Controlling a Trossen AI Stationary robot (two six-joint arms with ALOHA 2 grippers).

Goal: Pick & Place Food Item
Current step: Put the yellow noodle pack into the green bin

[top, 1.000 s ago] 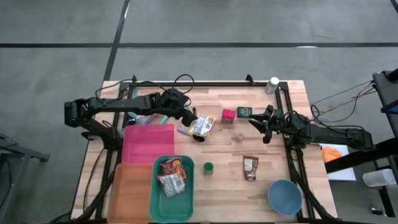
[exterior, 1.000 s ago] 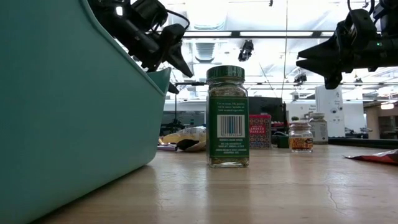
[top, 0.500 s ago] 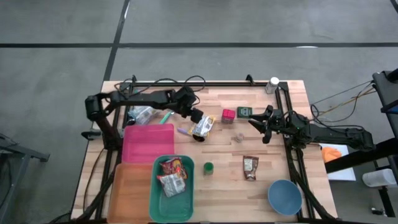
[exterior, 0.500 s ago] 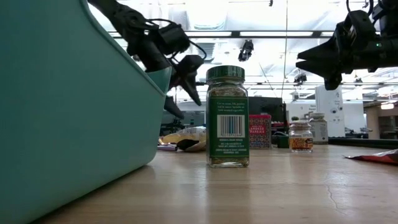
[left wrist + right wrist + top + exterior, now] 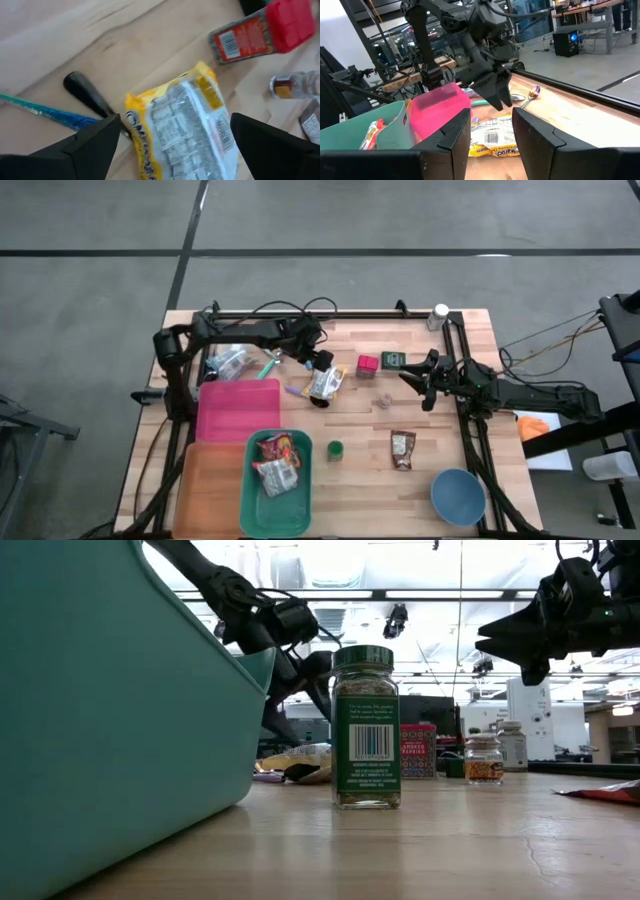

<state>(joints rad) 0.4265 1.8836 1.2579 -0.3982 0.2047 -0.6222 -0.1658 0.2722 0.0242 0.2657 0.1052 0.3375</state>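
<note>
**Left gripper spread wide over the yellow noodle packet**

Left gripper poised directly above the yellow noodle packet, fingers splayed as wide as they go, holding nothing. Seen from the left wrist, packet lying flat on the wooden table between the two dark fingers, not touched by either. Just beside it, a dark-handled utensil and a blue-green stick; a red-capped spice tin and a small jar a little beyond.

Right gripper hanging over the right half of the table near the dark green tin, well apart from the packet, fingers part-way open and empty. In its wrist view, left gripper pointed down at the packet.

Teal tray near the front edge, already holding two snack packets. Pink bin beside it. Green-capped spice jar upright on the table.
</note>
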